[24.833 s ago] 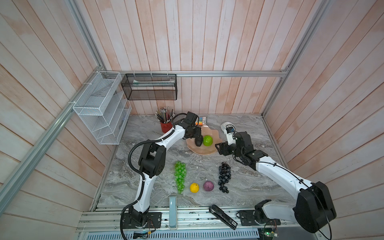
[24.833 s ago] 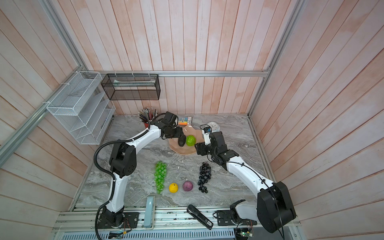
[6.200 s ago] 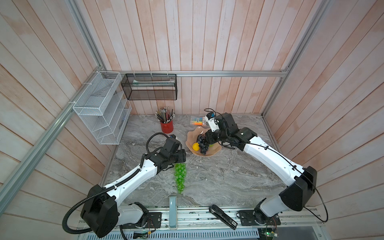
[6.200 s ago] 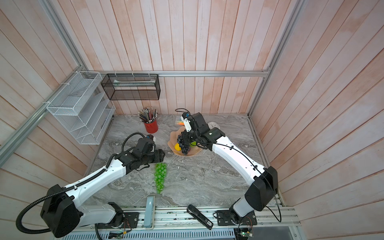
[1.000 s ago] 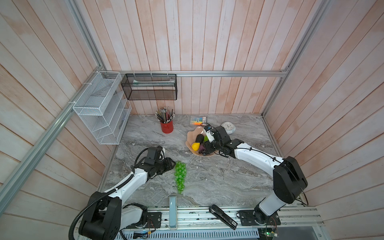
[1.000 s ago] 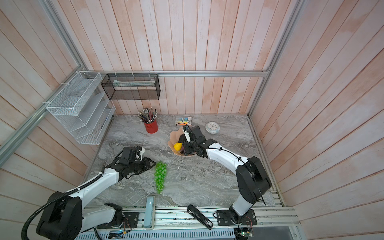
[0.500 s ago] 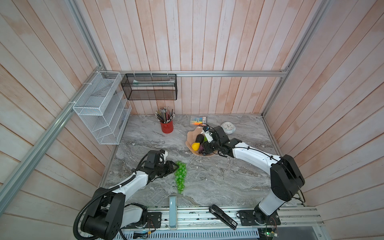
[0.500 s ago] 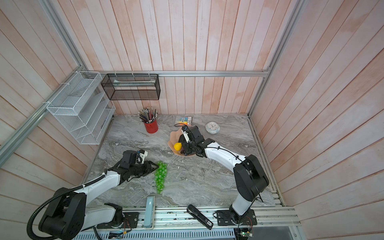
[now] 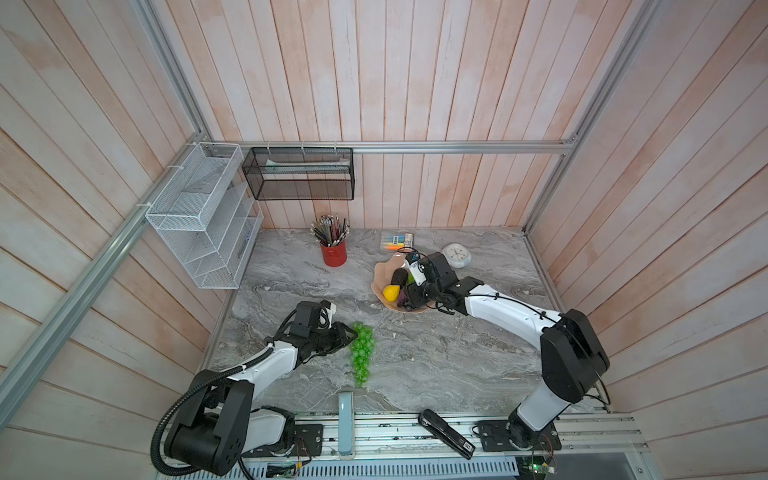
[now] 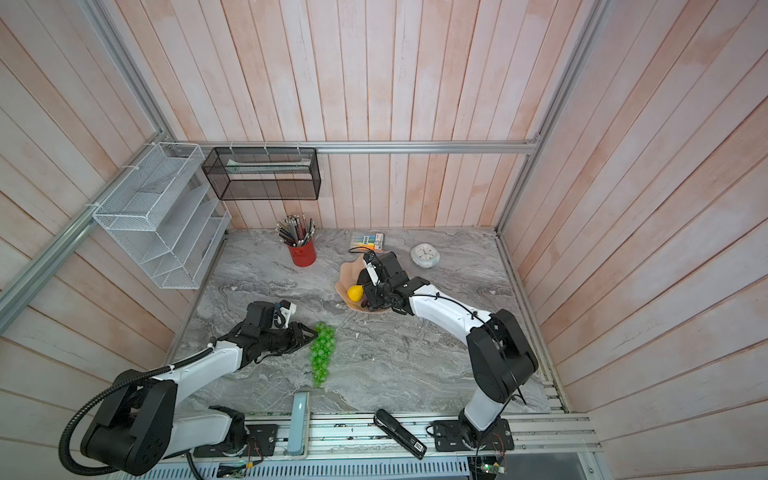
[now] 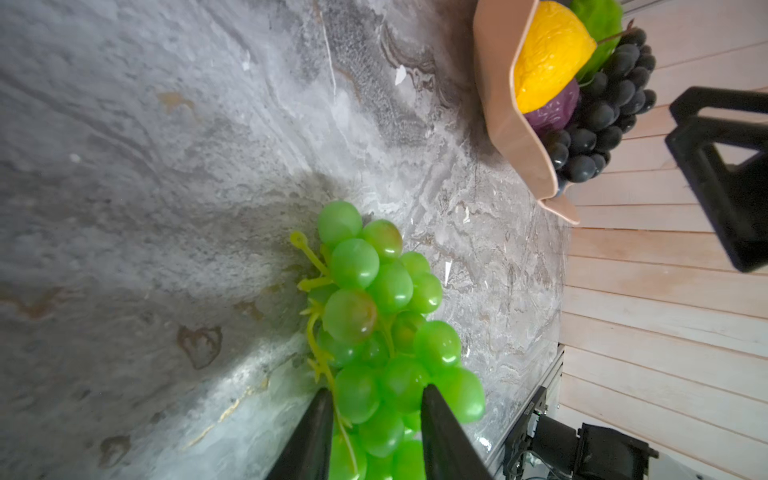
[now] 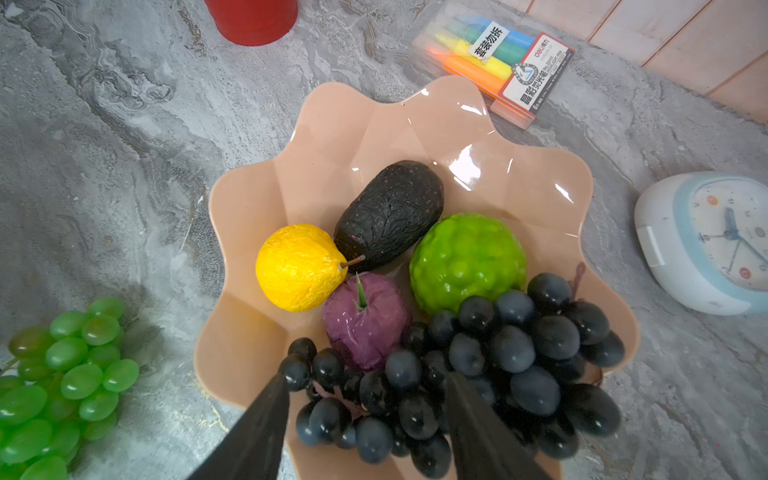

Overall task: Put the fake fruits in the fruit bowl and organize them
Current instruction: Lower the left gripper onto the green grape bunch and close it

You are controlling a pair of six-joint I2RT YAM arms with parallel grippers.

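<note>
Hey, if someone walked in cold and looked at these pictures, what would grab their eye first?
The bright green grape bunch, lying alone on the grey marble table with the left claw straddling its broad end. Next, the peach-pink bowl near the back, packed with a yellow ball, a bumpy lime-green ball and black grapes.

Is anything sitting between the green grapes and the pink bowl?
Nothing lies on the table between the green grape bunch and the fruit bowl. The right gripper hangs over the black-purple grape bunch at the bowl's front edge, though, and only the bowl's back part is bare.
</note>
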